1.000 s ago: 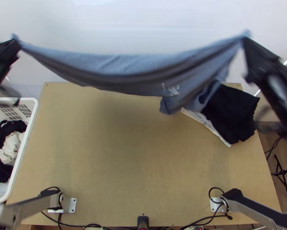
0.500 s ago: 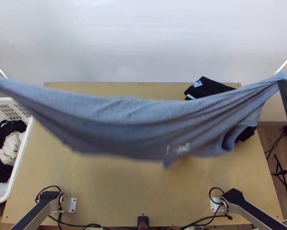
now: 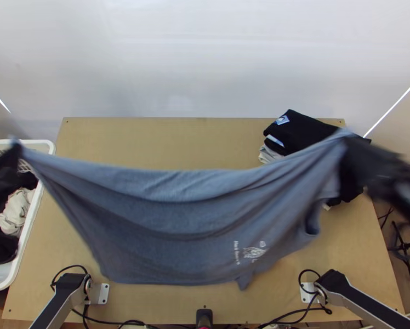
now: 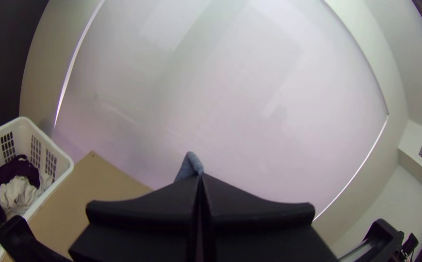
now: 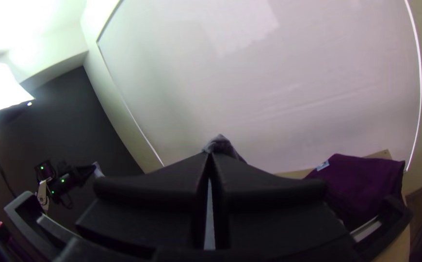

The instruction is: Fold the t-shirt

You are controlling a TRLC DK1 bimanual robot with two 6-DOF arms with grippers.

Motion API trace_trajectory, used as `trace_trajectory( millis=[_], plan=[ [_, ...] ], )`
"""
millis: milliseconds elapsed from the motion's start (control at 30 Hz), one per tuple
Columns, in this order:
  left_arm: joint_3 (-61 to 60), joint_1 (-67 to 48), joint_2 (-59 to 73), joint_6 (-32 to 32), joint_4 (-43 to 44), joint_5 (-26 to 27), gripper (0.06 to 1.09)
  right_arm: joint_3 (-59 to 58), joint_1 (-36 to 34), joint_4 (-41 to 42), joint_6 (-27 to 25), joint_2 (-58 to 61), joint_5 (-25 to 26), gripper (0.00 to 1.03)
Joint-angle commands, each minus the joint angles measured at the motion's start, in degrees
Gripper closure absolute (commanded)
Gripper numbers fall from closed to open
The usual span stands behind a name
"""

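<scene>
Evidently the folding itself has yet to begin: the T-shirt hangs stretched above the table, so laying it down and making the folds seem left to do. The left gripper pinches one upper corner by the table's left side, the right gripper another by its right; the cloth sags between them toward the table's near edge.
</scene>
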Motion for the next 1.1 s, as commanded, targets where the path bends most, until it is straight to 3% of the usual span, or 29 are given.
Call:
trace_trajectory(
  millis=[0, 233, 500, 767, 1067],
  plan=[
    [-25.1, -0.1, -5.0, 1.6, 9.2, 0.0, 1.05, -21.1, 2.9, 12.4, 0.7, 0.7, -2.1, 1.00],
    [-37.8, -0.2, 3.1, 4.4, 25.9, 0.0, 1.05, -32.5, 4.3, 29.5, -2.6, 10.1, -4.4, 1.00],
    [-33.8, 3.9, 28.0, 8.6, 43.8, 0.0, 1.05, -32.3, -0.1, 35.2, -0.5, 23.7, -5.8, 1.00],
    [-25.7, 7.5, 46.1, 11.2, 51.1, 0.0, 1.05, -28.1, -7.5, 37.4, -1.0, 34.9, -5.7, 1.00],
    [-18.7, 9.9, 57.9, 13.3, 53.3, 0.0, 1.05, -22.1, -12.6, 41.4, -0.9, 44.0, 3.0, 1.00]
  ],
)
